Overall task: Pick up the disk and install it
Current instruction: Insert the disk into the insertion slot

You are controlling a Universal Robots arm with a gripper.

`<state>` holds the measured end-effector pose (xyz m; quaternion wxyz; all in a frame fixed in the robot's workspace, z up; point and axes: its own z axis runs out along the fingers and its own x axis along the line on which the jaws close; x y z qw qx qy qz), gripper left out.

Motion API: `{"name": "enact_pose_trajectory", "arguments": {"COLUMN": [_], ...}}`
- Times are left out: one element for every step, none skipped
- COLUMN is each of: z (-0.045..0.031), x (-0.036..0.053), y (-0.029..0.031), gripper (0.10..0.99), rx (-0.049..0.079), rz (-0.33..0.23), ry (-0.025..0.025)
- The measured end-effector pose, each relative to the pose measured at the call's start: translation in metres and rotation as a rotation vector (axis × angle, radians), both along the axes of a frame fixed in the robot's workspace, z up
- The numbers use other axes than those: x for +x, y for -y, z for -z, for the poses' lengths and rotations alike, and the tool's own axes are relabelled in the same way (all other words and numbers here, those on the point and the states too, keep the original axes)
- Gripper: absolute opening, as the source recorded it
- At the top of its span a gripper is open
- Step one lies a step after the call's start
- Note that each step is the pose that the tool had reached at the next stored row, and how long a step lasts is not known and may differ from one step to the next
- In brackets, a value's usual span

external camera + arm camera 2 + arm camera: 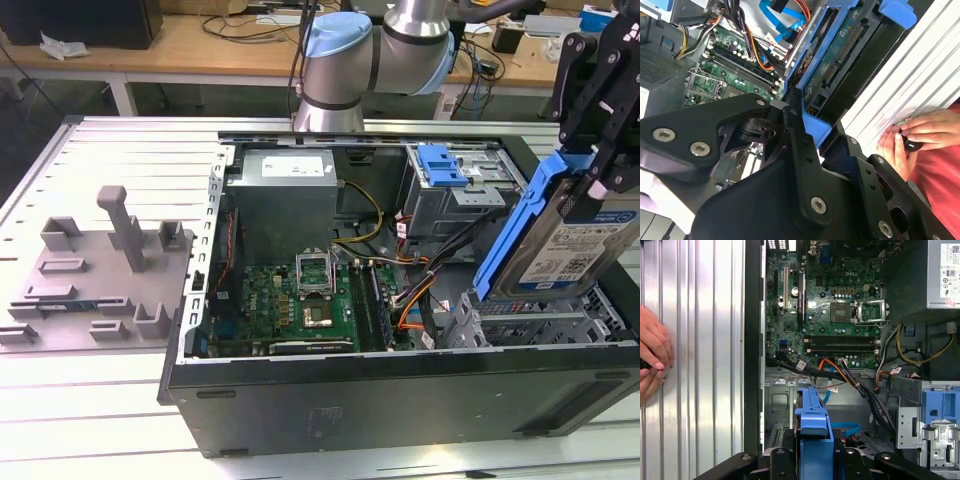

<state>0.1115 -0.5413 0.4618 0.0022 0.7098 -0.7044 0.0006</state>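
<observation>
The disk [572,248], silver with a white-and-blue label and a bright blue bracket [512,232], hangs tilted on edge at the exterior view's right. It is just above the metal drive cage [540,325] in the front corner of the open computer case. My black gripper [590,178] is shut on the disk's upper end. In the second wrist view the disk [839,52] shows its green underside beyond the gripper [812,127]. In the first wrist view the blue bracket edge [812,415] rises from the gripper [812,460] over the cage floor [782,405].
The case holds a green motherboard [300,290], a grey power supply [285,190], a blue latch [442,165] and loose orange and black cables [412,305]. A person's hands [917,132] [652,357] rest on the ribbed table beside the case. Grey fixtures [100,270] stand at the exterior view's left.
</observation>
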Motion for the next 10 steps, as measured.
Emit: {"name": "enact_pose_trajectory", "arguments": {"z": [0.0009,0.0018,0.0025,0.0029,0.0039,0.0045,0.0051,0.0057,0.0063,0.0075], "x": [0.0000,0.0000,0.0000,0.0000,0.0001,0.0001,0.0003,0.0003,0.0004,0.0005], "y": [0.0001,0.0004,0.0006,0.0007,0.0010,0.0013,0.0017,0.0020,0.0021,0.0021], "gripper": [0.365,0.365,0.365,0.365,0.365,0.365,0.365,0.365,0.365,0.365], "rx": [0.000,0.000,0.000,0.000,0.000,0.000,0.000,0.000,0.000,0.000], "rz": [0.000,0.000,0.000,0.000,0.000,0.000,0.000,0.000,0.000,0.000], "ry": [0.0000,0.0000,0.0000,0.0000,0.0000,0.0000,0.0000,0.0000,0.0000,0.0000]}}
